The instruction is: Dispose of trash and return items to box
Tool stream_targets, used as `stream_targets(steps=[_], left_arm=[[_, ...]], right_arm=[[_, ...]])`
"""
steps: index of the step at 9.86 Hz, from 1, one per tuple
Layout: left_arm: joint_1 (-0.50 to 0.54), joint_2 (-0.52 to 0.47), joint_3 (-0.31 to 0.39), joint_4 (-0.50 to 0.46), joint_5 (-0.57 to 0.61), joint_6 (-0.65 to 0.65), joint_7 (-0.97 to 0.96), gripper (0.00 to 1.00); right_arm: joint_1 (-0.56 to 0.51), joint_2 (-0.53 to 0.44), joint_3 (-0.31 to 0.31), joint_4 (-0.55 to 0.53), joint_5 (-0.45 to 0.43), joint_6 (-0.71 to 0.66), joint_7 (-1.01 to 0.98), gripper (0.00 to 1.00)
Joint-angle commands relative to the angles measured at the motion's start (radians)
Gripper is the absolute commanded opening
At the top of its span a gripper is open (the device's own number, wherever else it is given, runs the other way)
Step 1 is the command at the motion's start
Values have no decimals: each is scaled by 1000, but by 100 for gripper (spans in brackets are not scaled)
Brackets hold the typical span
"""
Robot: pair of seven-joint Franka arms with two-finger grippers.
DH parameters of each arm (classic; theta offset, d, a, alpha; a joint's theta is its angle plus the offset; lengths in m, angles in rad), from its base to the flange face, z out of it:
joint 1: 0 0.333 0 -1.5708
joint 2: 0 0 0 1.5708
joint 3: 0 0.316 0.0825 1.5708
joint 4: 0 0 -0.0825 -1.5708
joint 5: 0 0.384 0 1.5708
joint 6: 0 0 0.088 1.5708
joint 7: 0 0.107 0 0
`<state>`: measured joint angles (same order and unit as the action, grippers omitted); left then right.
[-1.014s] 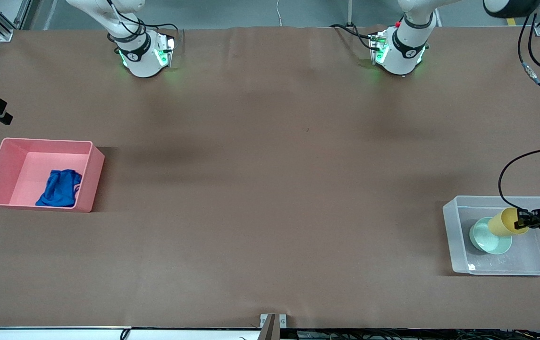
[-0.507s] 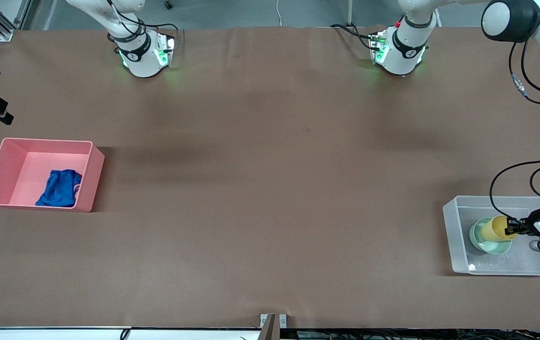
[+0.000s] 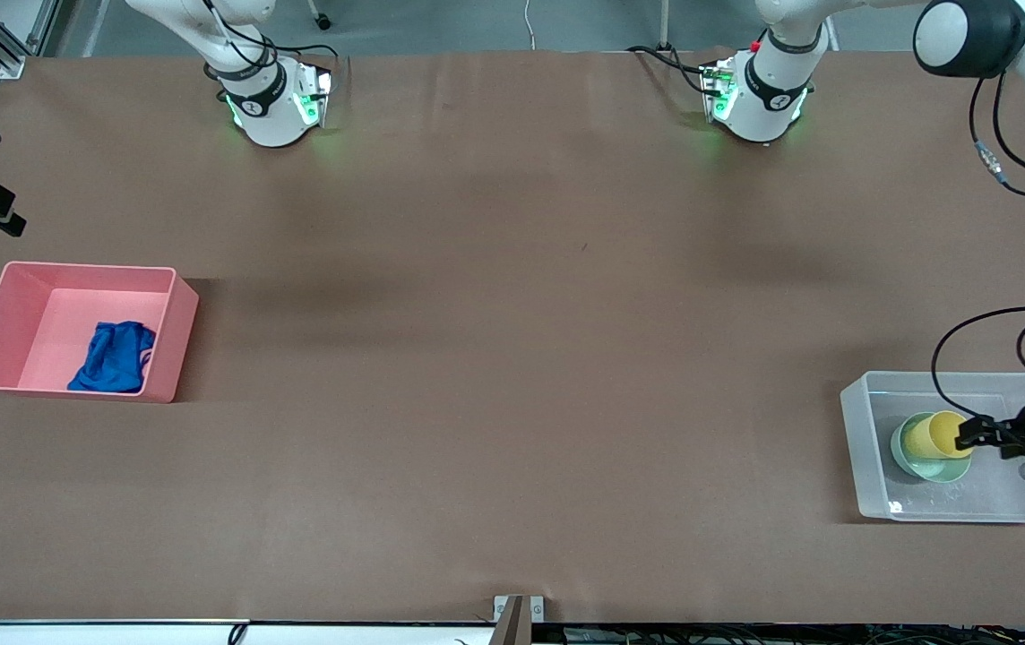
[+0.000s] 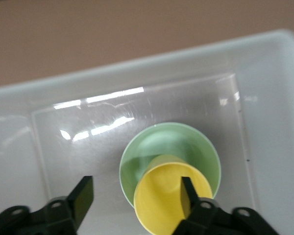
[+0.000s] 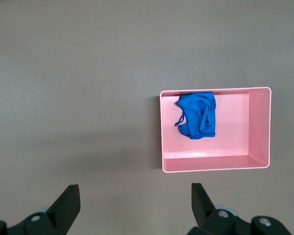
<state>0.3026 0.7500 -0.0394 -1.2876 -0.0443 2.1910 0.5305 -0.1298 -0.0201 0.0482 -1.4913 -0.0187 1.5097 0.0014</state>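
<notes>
Inside clear box (image 3: pixel 862 421) — yellow cup (image 3: pixel 932 434) beside left gripper (image 3: pixel 969 436).

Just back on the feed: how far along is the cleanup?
Nearly done. The blue wad lies in the pink bin. The yellow cup sits in the mint bowl inside the clear box, with the left hand open at the cup. The right hand waits open above the table near the pink bin. Left: withdraw the left hand.

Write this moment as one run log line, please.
left end effector: open, at cup in bowl | right end effector: open, waiting
</notes>
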Motion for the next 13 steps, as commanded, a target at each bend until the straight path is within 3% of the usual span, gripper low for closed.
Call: stream_targets(steps=[1,3,6,10,13], left_arm=[[-55,-88,4,-32,0,-57,-27,100],[-118,-153,3,-36,0,-115,-134,100],[-207,-298,-2,-82,0,-340,-312,100],[-240,-527,-30,-263,-2,-359,-405,100],[-231,-577,-55,-253,-2,-415,-458,100]], right_arm=[[-8,-8,7,-4,8,-2,-4,100],[-8,-8,7,-4,8,-3,-4,100],[-8,-8,7,-4,8,-5,-4,100],[-8,-8,7,-4,8,-5,-4,100],[-8,-8,7,-6,8,-5,-4,100]])
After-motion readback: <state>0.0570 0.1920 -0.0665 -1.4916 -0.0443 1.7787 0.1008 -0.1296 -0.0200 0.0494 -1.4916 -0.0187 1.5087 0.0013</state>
